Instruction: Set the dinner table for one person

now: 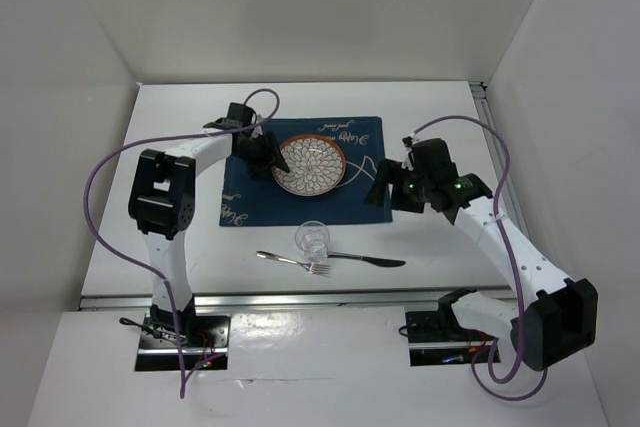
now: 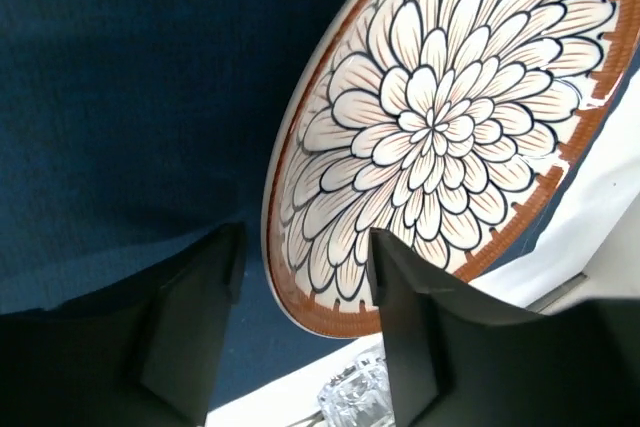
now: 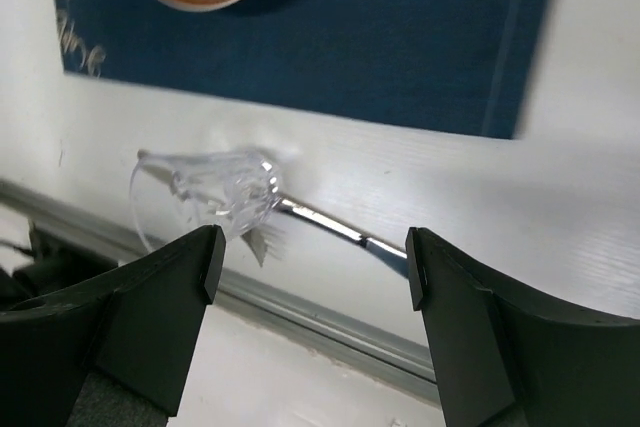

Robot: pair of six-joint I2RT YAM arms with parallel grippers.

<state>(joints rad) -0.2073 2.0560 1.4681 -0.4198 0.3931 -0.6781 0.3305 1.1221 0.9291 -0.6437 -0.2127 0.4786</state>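
Jaws of the left gripper (image 2: 305, 247) stand apart astride the plate (image 1: 309, 164) at its 9 o'clock rim, the right gripper (image 3: 315, 247) gapes empty at 3 o'clock, and on the dinner table (image 1: 440, 102) the plate tops the placemat (image 1: 260, 202), while glass (image 1: 313, 237), fork (image 1: 285, 261) and knife (image 1: 375, 261) at 6 o'clock seemingly await arranging.

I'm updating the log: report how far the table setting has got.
Done: plate sits on the placemat. In hand: nothing; left jaws stand open at the plate's rim, right jaws open and empty. Left: glass, fork and knife lie together on the table in front of the placemat, not yet arranged beside the plate.
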